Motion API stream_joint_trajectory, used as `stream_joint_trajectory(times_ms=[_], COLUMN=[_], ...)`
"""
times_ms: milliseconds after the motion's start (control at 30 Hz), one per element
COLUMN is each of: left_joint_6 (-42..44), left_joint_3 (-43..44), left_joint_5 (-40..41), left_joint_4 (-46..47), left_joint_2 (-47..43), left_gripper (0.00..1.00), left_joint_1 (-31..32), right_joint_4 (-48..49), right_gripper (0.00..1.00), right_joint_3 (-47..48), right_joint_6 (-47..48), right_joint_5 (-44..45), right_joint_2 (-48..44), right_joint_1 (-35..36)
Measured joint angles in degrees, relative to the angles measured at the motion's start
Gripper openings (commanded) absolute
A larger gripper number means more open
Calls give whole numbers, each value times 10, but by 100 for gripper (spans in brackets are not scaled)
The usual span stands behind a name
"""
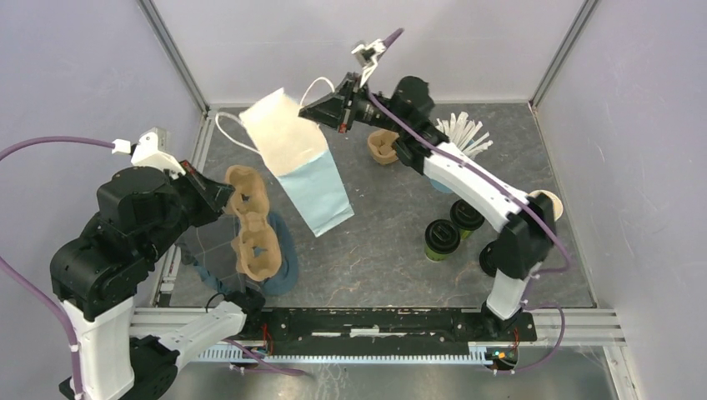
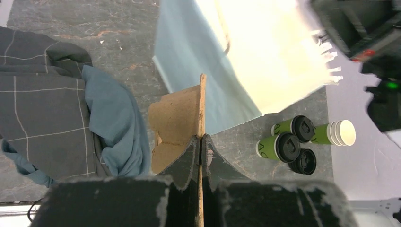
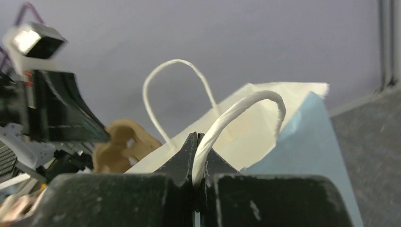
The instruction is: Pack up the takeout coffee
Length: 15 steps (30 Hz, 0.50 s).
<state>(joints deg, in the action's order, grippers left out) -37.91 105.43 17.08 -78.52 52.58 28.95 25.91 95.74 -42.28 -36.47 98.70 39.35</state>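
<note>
top: right gripper (image 1: pixel 313 108) is up at the back, clamped on the bag (image 1: pixel 304 167) handle. Bag is tilted, can't tell if its base touches the table (image 1: pixel 392 267). left gripper (image 1: pixel 221 197) is pinched on the carrier (image 1: pixel 250 225) edge, carrier over the cloth (image 1: pixel 283 258). coffee (image 1: pixel 440 240) stands upright on the table, lid up, axis vertical, front-right of the bag and well apart from both sets of jaws. second lidded cup (image 1: pixel 465 215) is just beside it. It sits by the right arm's base, so the right arm is nearer, but both grippers are full

left wrist: jaws fully closed on the carrier (image 2: pixel 177 118) wall. coffee (image 2: pixel 283 146) is off to the right past the bag (image 2: pixel 265 61), clustered with other lidded cups and a lidless stack (image 2: pixel 339 132). Dark letters on its side look like "AC", rest unreadable

right wrist: jaws closed tight on the white twisted handle (image 3: pixel 236 111), bag (image 3: pixel 293 156) mouth behind it. coffee not in frame. No print visible on the bag
</note>
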Motion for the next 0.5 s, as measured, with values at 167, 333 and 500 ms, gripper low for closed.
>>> stream_joint_trajectory(times_ms=[167, 333, 500], left_joint_6=[0, 0, 0], left_joint_3=[0, 0, 14], left_joint_5=[13, 21, 21], left_joint_4=[-8, -8, -8], left_joint_2=[-3, -2, 6], left_gripper=[2, 2, 2], left_joint_1=[0, 0, 0], right_joint_4=[-43, -148, -225], right_gripper=[0, 0, 1], right_joint_3=[27, 18, 47], right_joint_6=[-31, 13, 84], right_joint_5=[-98, -179, -233], right_joint_2=[118, 155, 156], right_joint_1=[-30, -67, -104])
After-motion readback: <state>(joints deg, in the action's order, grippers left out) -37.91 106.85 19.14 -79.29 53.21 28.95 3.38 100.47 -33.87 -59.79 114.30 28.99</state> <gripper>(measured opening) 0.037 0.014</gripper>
